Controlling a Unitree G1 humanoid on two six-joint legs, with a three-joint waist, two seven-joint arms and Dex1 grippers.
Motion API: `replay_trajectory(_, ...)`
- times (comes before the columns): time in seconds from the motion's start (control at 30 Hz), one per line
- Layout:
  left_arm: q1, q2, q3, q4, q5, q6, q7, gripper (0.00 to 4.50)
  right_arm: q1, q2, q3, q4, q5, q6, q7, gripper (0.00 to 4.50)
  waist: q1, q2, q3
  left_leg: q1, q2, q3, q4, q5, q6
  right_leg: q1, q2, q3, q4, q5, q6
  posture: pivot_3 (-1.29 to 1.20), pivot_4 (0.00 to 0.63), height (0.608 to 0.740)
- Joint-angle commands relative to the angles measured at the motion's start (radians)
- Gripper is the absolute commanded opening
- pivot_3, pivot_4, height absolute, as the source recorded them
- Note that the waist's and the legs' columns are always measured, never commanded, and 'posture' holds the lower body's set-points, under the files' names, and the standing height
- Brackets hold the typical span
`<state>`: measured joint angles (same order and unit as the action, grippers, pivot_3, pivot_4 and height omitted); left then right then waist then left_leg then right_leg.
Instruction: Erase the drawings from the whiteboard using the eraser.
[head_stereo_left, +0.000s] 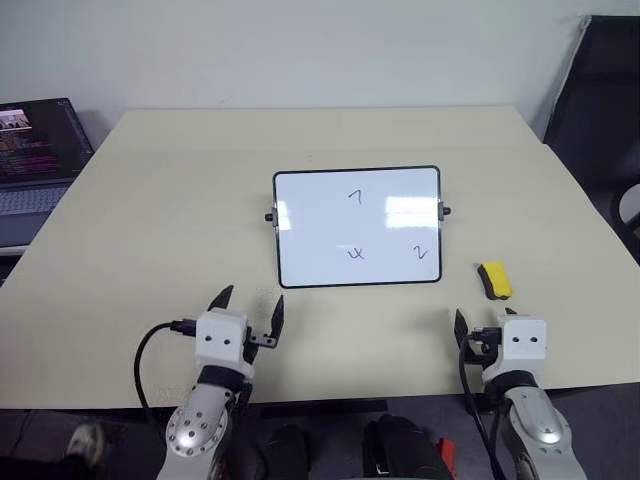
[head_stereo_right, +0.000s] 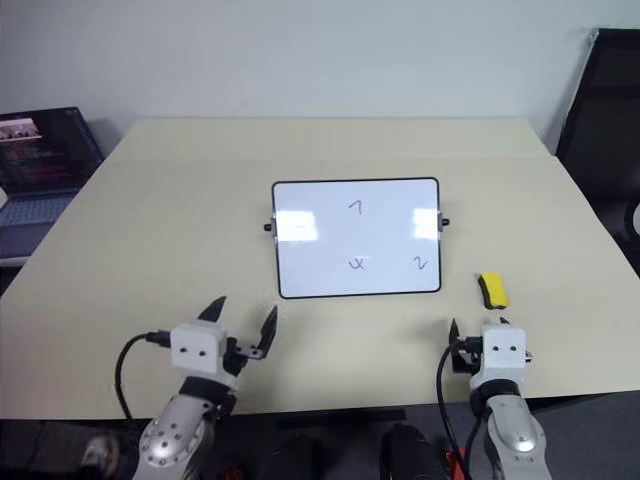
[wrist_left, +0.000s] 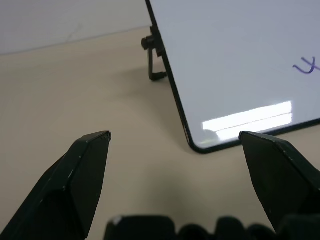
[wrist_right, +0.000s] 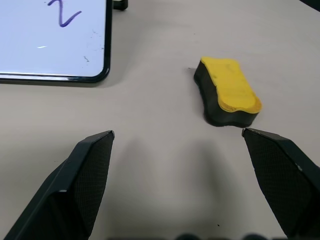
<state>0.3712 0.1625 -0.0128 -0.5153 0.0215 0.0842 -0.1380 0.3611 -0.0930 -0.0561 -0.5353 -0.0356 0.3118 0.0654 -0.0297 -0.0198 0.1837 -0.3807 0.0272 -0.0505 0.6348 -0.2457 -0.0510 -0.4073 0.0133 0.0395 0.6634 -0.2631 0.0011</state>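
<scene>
The whiteboard stands propped at the middle of the beige table, black-framed with small side knobs. The drawings on it are a "7" near the top, a squiggly "x" low in the middle and a "2" at the lower right. To the right of the board's lower right corner lies the yellow eraser with its dark base down. My right gripper is open just in front of the eraser, apart from it. My left gripper is open near the board's lower left corner, holding nothing.
A laptop with a lit screen sits off the table's left edge. A black chair stands at the far right. The table's front edge runs just behind both grippers.
</scene>
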Motion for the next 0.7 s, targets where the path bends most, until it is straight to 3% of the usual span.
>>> replay_trajectory(0.03,-0.009,0.000,0.000,-0.077,0.016,0.002,0.011,4.50,0.004,-0.012,-0.004,-0.027,0.015,-0.011,0.018,4.48,0.001,0.000,0.000,0.000,0.000,0.000,0.000,0.000,0.000,0.000,0.000,0.000,0.000,0.000,0.000,0.00,0.150,0.740)
replay_trajectory(0.7,-0.120,-0.026,-0.043,-0.002,0.027,-0.006,0.006,4.50,-0.028,-0.039,-0.086,0.002,0.013,-0.047,0.003,4.48,0.000,-0.001,0.000,0.000,-0.001,0.001,0.000,0.000,0.000,0.000,0.001,0.001,0.000,0.002,0.003,0.00,0.150,0.740)
